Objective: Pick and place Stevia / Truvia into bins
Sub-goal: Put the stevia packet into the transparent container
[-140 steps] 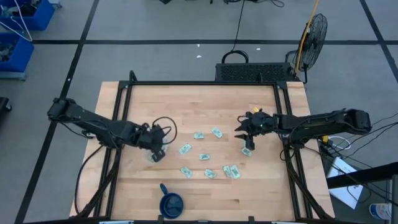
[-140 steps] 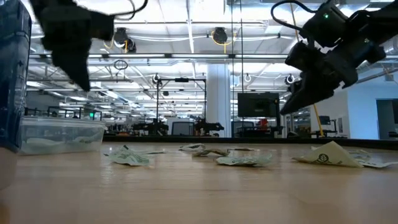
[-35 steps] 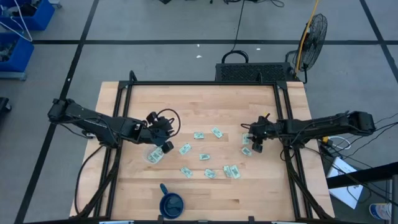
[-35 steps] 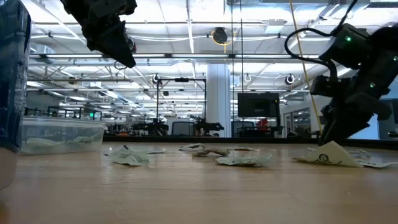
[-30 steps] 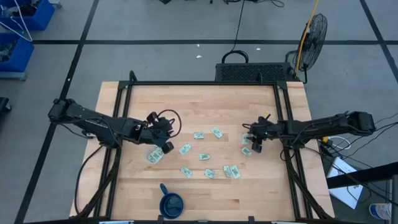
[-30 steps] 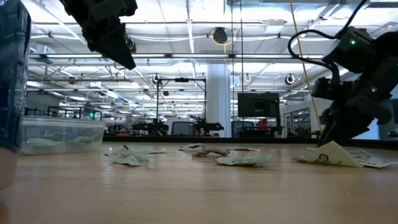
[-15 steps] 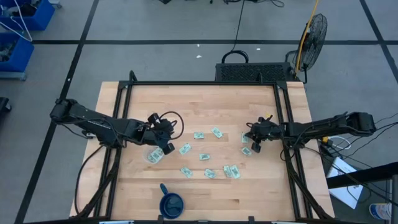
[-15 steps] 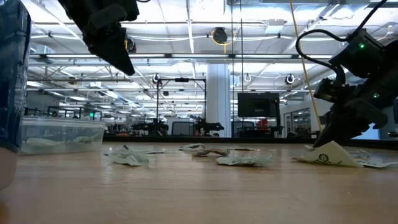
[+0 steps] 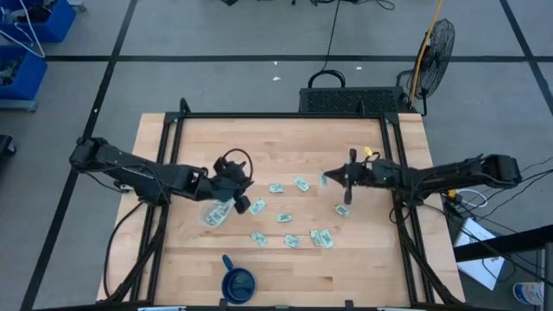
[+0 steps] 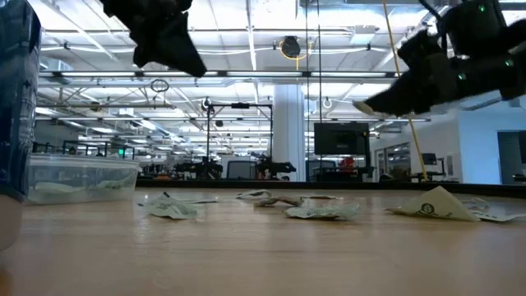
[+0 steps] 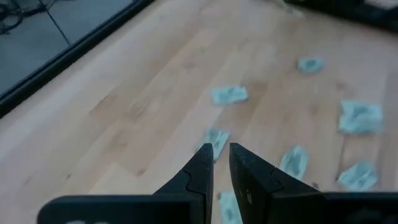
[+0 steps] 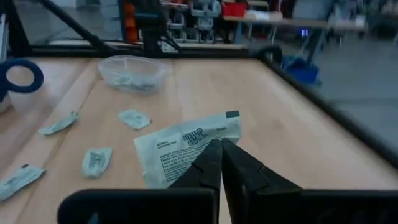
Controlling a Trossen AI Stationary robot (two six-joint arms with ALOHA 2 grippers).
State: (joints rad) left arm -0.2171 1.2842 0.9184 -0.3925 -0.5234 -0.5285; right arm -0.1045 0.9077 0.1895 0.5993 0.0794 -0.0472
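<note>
While left gripper (image 9: pixel 239 200) jaws stand slightly apart, right gripper (image 12: pixel 219 147) pinches flat paper sachet (image 12: pixel 186 147).

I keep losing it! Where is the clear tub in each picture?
High view: clear tub on the table's left half.
Low view: far left.
Left wrist view: not in it.
Right wrist view: far end of table.
Landmark: the blue cup close by, except left wrist.

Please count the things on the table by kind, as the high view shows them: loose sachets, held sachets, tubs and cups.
Loose sachets on the table: 9
Held sachet in the right gripper: 1
Clear tub, contents not counted: 1
Blue cup: 1
Total: 12
</note>
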